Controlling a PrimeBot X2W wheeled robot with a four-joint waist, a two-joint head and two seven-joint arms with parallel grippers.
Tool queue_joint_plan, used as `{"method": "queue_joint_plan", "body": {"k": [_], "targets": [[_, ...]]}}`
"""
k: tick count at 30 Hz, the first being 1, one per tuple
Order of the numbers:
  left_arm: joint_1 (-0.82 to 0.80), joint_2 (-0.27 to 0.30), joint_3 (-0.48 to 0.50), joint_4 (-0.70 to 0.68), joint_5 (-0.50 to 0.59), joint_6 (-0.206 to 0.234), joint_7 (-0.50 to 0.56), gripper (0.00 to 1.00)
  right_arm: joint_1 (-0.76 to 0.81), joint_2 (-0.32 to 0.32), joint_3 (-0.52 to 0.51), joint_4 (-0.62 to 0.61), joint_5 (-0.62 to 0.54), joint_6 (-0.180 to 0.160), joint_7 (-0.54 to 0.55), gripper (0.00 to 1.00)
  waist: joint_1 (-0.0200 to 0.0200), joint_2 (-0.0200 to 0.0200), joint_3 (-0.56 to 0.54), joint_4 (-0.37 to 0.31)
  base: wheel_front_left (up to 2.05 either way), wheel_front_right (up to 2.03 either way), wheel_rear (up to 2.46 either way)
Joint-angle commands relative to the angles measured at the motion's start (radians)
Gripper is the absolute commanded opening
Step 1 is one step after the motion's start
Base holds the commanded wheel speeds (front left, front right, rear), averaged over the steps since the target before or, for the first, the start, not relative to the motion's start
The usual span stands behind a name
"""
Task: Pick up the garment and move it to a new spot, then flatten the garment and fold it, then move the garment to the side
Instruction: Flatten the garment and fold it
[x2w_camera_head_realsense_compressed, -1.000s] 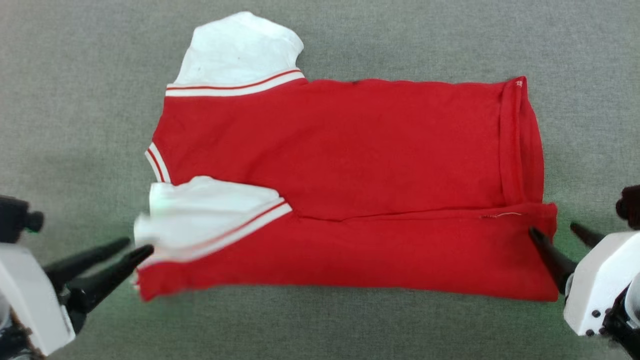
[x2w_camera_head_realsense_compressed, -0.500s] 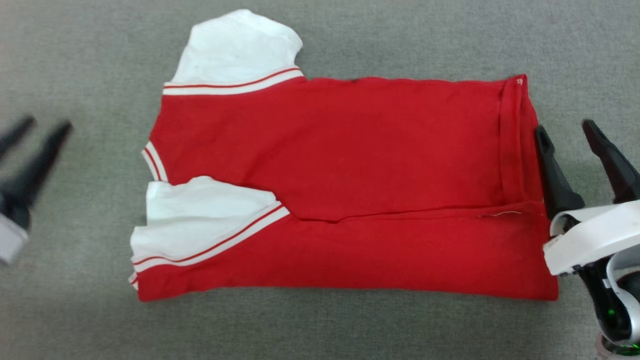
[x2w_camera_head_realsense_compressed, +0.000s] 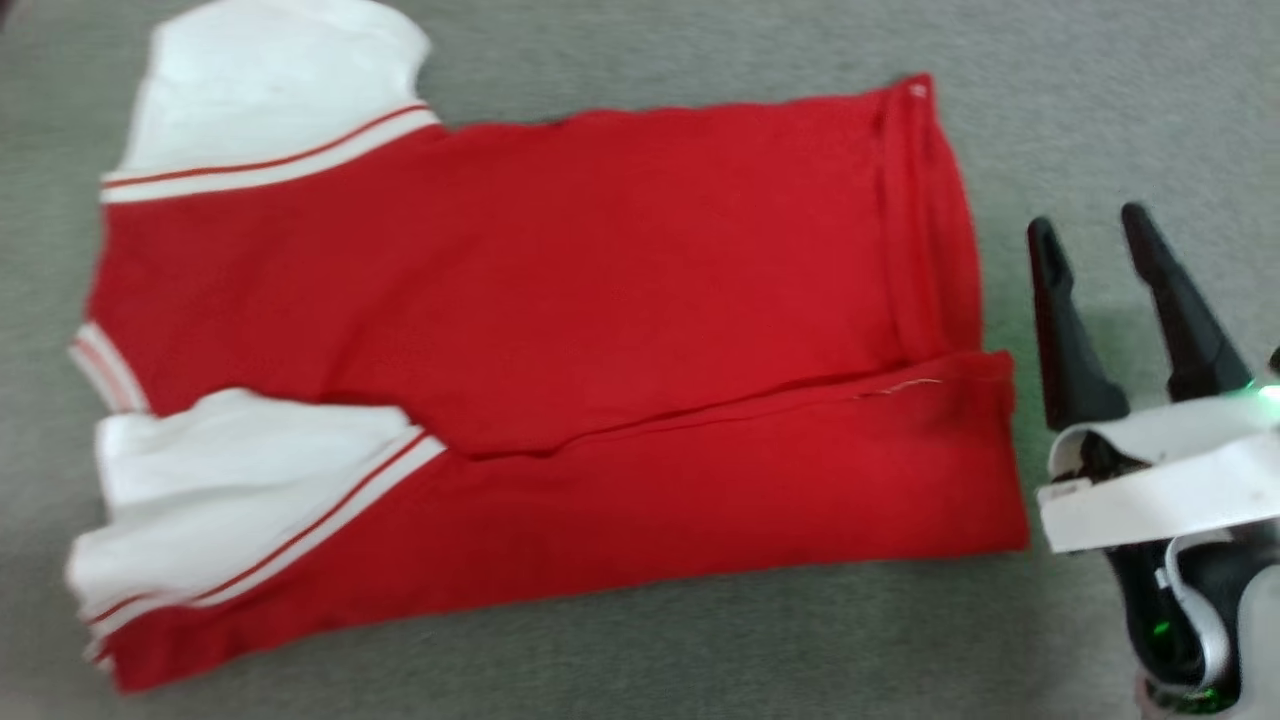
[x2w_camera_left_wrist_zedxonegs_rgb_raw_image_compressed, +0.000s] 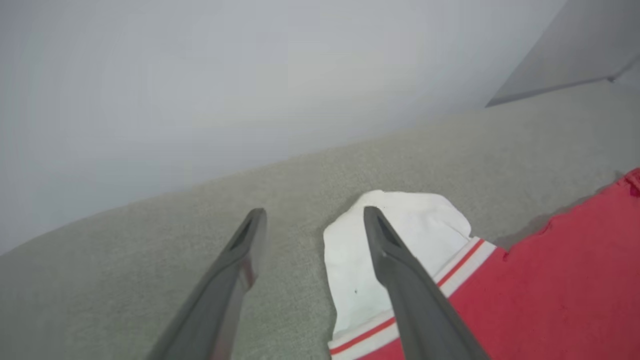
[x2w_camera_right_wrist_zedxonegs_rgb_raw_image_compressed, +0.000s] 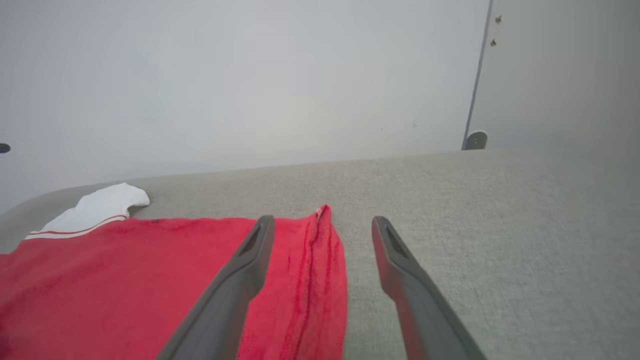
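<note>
Position: red jersey shirt with white sleeves and striped trim (x2w_camera_head_realsense_compressed: 560, 330) flat on grey woven fabric surface (x2w_camera_head_realsense_compressed: 640, 650), near long edge folded over body.
Fingers: right gripper (x2w_camera_head_realsense_compressed: 1088, 218) just beside hem, spread, empty; left gripper (x2w_camera_left_wrist_zedxonegs_rgb_raw_image_compressed: 314, 211) by far white sleeve (x2w_camera_left_wrist_zedxonegs_rgb_raw_image_compressed: 425, 225), spread, empty.
Risk: pinch catches top layer only, so fold slips open; rumpled near sleeve (x2w_camera_head_realsense_compressed: 250, 470) drags.
Room: pale plain wall (x2w_camera_right_wrist_zedxonegs_rgb_raw_image_compressed: 250, 75) behind the surface.

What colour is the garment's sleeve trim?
White trim with a thin red stripe; clearest in the head view.
</note>
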Motion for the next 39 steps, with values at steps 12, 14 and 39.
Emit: {"method": "queue_joint_plan", "body": {"k": [12, 14, 39], "targets": [[-0.202, 0.12, -0.147, -0.021, -0.123, 0.002, 0.457, 1.0, 0.065, 0.003, 0.075, -0.04, 0.041, -0.001, -0.03, 1.0, 0.0, 0.0, 0.122, -0.208, 0.0, 0.0, 0.0], [-0.216, 0.131, -0.166, -0.015, -0.103, 0.002, 0.462, 1.0, 0.074, 0.003, 0.083, -0.043, 0.045, -0.001, -0.031, 1.0, 0.0, 0.0, 0.129, -0.219, 0.0, 0.0, 0.0], [-0.307, 0.13, -0.402, -0.031, -0.141, 0.001, 0.37, 0.05, -0.009, 0.003, 0.13, -0.061, 0.011, -0.001, 0.052, 1.0, 0.0, 0.0, 0.152, -0.189, 0.0, 0.0, 0.0]]}}
